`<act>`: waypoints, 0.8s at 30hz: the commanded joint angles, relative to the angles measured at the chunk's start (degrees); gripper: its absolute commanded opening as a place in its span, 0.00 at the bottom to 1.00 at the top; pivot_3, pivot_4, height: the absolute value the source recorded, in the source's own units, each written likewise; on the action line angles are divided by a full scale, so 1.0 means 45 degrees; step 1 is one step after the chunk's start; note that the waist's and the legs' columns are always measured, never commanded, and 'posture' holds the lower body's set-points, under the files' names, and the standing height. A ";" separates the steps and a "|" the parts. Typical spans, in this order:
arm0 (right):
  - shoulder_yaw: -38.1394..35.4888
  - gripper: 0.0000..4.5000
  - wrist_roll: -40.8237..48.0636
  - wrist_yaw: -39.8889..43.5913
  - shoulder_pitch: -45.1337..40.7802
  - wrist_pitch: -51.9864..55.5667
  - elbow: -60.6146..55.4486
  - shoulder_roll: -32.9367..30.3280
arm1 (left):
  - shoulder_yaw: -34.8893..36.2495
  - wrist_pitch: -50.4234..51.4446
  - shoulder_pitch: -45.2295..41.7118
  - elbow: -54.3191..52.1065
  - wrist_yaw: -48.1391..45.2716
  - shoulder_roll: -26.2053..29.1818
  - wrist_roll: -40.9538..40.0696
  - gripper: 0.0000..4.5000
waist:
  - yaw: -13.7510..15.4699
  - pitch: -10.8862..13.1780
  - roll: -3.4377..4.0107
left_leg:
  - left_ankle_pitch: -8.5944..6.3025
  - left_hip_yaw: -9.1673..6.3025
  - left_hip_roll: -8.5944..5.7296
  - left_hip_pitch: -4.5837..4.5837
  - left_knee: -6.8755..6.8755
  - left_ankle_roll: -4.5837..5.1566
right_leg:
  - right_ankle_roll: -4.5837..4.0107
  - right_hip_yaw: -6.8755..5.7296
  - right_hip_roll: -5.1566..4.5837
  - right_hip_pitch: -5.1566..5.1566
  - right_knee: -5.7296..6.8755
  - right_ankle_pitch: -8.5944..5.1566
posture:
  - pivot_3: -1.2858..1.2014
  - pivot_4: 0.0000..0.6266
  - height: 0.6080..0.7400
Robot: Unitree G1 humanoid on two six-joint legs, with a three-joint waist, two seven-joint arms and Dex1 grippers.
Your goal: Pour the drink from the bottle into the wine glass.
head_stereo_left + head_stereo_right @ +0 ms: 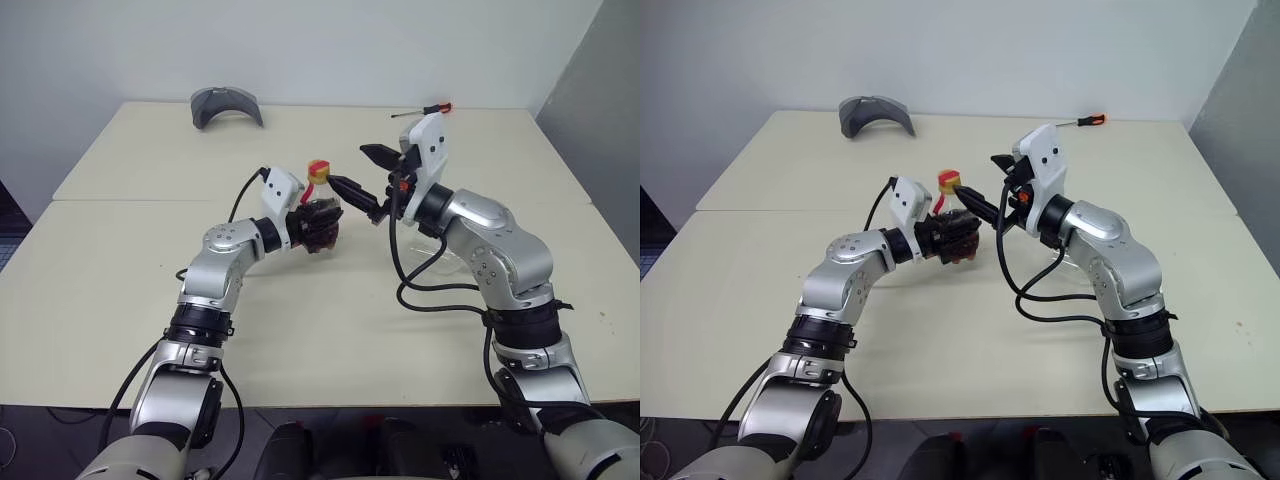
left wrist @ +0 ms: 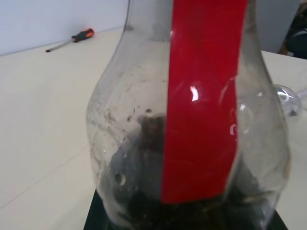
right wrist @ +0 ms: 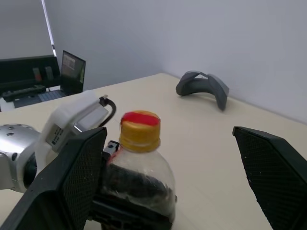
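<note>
The left gripper [image 1: 318, 226] is clamped around the lower body of the bottle [image 1: 319, 205], holding it upright above the cream table [image 1: 120, 270], roughly at the middle of the tabletop. The drink [image 3: 136, 188] sits dark in the bottom part of the bottle, level with the gripping fingers, and the yellow-orange cap [image 3: 139, 129] with its red strip is on, standing clear above the grip. In the left wrist view the red strip label [image 2: 201, 105] runs straight up the clear bottle wall, very close to the camera.

The right gripper [image 1: 362, 178] has its two black fingers spread wide — one finger reaches toward the bottle's neck just beside the cap, the other stands farther back and higher. From the right wrist view the cap lies between the two open fingers [image 3: 268, 167], nearer the one on the bottle's side; whether that finger touches the bottle cannot be told.

The wine glass [image 1: 432, 248] is on the table behind the right forearm, mostly hidden by it, well to the right of the bottle.

A grey curved object [image 1: 226, 106] and an orange-handled screwdriver [image 1: 425, 109] lie at the far edge of the table.
</note>
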 commanded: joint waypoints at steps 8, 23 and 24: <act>-0.0044 1.00 0.0619 0.0368 -0.0938 0.0921 -0.0435 0.0250 | -0.0164 -0.0644 -0.0410 -0.0046 -0.0460 -0.0121 0.0151 0.23 | -0.0002 0.0001 0.0001 | -0.0001 -0.0002 0.0001 -0.0004 -0.0001 0.0003 | 0.0000 0.0000 0.0000 -0.0004 -0.0001 0.0000 | 0.52 0.24 1.00; -0.0305 0.91 0.1093 0.0628 -0.1506 0.1666 0.0735 0.0676 | -0.0173 -0.0360 -0.0095 -0.0727 -0.0647 -0.0094 0.0063 0.23 | -0.0022 0.0002 0.0002 | -0.0002 -0.0001 0.0001 -0.0005 -0.0002 0.0005 | 0.0000 0.0001 -0.0001 -0.0005 0.0000 0.0000 | 0.52 0.24 1.00; -0.0319 0.86 0.1111 0.0626 -0.1518 0.1677 0.0763 0.0687 | -0.0177 -0.0337 -0.0073 -0.0774 -0.0662 -0.0097 0.0057 0.23 | -0.0025 0.0002 0.0002 | -0.0002 -0.0001 0.0001 -0.0005 -0.0002 0.0004 | 0.0000 0.0000 -0.0001 -0.0006 0.0000 0.0000 | 0.52 0.24 1.00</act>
